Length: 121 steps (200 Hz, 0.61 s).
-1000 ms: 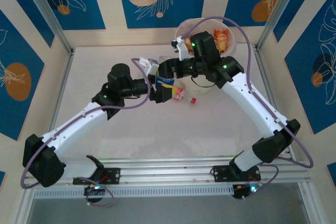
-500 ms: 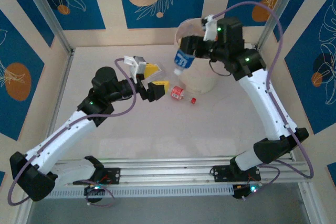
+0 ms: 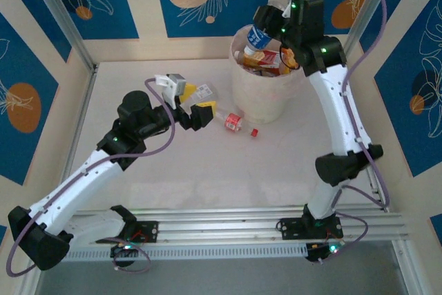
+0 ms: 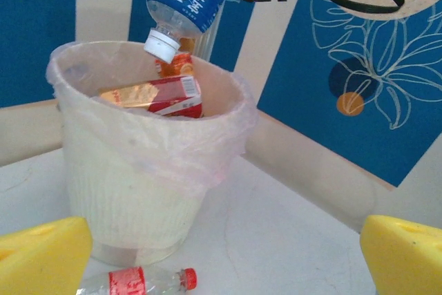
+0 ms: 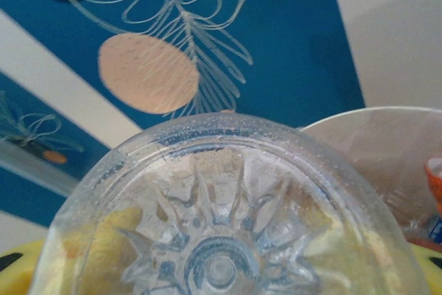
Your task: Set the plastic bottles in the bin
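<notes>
While the right gripper (image 3: 266,23) pinches a blue-labelled clear plastic bottle (image 3: 257,36) above the far round white bin (image 3: 259,98), the left gripper (image 3: 195,103) gapes wide, holding nothing.

white table (image 3: 207,170): bin (image 3: 259,98), bottle (image 3: 233,121) (red cap)
</notes>
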Tool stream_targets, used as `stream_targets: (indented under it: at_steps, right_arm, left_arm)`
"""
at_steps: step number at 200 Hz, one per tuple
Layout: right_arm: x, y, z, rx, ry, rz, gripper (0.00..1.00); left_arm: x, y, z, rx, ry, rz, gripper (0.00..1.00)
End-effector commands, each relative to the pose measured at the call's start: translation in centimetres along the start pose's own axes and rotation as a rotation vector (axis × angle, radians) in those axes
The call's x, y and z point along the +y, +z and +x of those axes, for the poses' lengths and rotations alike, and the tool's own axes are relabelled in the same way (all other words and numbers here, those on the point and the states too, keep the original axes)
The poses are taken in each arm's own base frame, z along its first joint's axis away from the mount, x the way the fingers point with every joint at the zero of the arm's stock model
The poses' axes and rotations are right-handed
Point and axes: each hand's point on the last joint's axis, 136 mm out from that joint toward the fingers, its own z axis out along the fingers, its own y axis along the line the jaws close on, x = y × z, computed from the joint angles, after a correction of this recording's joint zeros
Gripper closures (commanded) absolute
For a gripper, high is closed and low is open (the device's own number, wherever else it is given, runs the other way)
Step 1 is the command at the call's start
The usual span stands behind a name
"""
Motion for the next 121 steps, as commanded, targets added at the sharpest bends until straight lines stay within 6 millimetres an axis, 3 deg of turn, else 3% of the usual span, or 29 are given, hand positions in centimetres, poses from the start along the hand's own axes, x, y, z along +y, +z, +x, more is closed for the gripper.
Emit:
stream_targets:
  at_steps: [1,49,121]
  right_arm:
    - [-1.9,1.9,-0.6,-0.023,0.021,0.107,0.47]
    - [-3.6,5.9,1.9,0.061,0.12,0.148,0.48]
    - [-7.9,9.0,5.4,0.12,0.332,0.276,0.47]
  left_arm:
    - [0.4,-1.0,0.1,-0.002,0.011,-0.051,0.0]
    - [1.3,-1.8,0.3,-0.003,0.021,-0.114,0.0]
    - [1.3,-1.5,0.8,0.003,0.001,-0.105,0.0]
